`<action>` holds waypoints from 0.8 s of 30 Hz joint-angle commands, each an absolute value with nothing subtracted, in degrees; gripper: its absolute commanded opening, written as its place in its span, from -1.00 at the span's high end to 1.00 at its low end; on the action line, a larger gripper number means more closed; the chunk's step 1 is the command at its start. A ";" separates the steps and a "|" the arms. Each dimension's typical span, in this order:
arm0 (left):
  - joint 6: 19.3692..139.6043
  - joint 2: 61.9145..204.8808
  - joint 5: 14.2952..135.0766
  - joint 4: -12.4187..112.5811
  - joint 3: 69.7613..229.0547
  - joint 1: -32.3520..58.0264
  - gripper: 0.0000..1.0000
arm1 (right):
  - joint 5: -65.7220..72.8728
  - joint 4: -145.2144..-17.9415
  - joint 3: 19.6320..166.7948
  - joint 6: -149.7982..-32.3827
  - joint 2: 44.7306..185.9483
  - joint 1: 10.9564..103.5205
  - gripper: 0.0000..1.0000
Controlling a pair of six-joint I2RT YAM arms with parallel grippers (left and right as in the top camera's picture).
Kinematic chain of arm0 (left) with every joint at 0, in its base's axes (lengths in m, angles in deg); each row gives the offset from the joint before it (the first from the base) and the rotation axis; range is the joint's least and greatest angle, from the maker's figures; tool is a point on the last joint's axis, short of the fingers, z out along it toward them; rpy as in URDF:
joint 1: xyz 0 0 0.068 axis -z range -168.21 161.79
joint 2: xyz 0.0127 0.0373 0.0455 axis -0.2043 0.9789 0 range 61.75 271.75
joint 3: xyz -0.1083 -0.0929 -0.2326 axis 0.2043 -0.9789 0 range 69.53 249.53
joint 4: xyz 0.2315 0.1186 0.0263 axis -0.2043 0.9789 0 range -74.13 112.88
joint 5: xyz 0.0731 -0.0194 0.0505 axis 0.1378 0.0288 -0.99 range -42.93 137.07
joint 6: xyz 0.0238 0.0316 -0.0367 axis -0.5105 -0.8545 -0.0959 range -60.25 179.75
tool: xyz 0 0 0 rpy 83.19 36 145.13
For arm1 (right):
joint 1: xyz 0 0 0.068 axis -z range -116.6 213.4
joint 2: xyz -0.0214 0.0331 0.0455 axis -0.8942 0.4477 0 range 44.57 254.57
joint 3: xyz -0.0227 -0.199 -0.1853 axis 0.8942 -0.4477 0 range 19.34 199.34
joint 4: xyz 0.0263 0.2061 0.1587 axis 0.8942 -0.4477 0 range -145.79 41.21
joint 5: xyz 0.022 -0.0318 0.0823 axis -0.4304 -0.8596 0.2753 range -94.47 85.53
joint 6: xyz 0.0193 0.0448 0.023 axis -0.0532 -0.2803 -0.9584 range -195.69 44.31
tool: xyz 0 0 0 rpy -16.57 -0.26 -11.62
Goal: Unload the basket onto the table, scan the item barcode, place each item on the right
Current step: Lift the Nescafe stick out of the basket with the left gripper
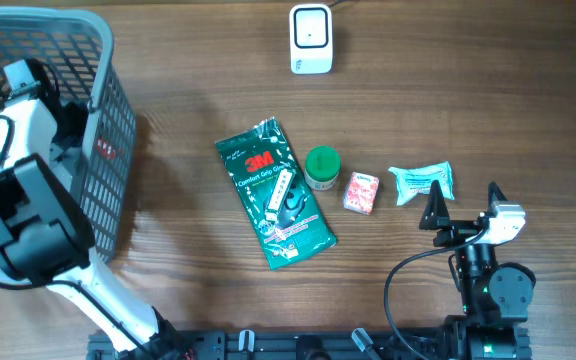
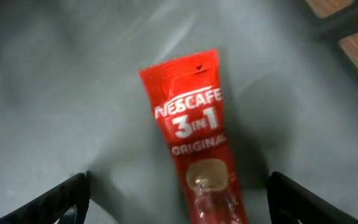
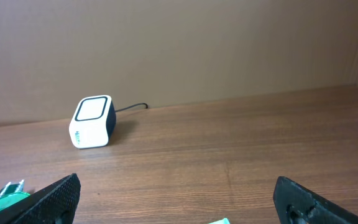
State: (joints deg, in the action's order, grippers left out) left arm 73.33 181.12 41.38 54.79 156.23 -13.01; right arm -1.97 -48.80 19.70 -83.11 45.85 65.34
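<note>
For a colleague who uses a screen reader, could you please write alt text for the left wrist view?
A red Nescafe 3in1 coffee sachet lies on a grey surface. The left claw is open, its dark fingertips in the bottom corners, not touching the sachet.

A grey mesh basket (image 1: 116, 110) stands on the wooden table's (image 1: 488, 90) left side.

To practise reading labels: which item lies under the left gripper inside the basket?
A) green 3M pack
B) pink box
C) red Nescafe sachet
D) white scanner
C: the left wrist view shows the red sachet, marked Nescafe 3in1, lying under the open left gripper.
</note>
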 commanded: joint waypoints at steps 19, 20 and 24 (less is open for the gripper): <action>80.18 133.93 58.10 60.34 159.66 -12.99 0.92 | -2.53 -48.63 19.63 -83.22 45.58 65.25 -0.99; 80.15 130.74 64.13 60.43 159.66 -12.44 0.92 | -2.53 -48.63 19.63 -83.20 45.58 65.25 -0.99; 77.51 125.82 88.81 63.75 159.40 -7.13 0.92 | -2.53 -48.63 19.63 -83.20 45.58 65.25 -1.00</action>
